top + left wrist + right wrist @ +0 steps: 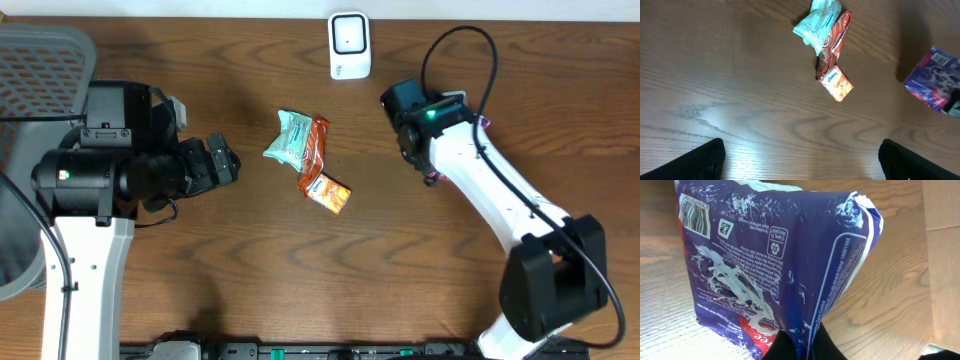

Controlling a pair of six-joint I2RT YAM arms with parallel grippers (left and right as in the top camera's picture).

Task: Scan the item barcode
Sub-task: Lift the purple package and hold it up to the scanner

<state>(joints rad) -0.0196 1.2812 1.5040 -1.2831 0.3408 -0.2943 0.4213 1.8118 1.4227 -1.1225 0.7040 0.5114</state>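
Brown wooden table (200,290), crinkled purple-blue packet (780,265) with white splash print and corner barcode (694,215) sits far right, right gripper (799,342) fingers pinched tight on its edge, left gripper (800,162) fingers spread wide, empty.

Glossy, crinkled plastic packet (780,270); smooth white plastic scanner (349,45); smooth, grained wooden table (250,270).

Blue packet (765,270): I make out a barcode (694,214), a recycling sign (776,241) and the letters "ree"; fine print unreadable.
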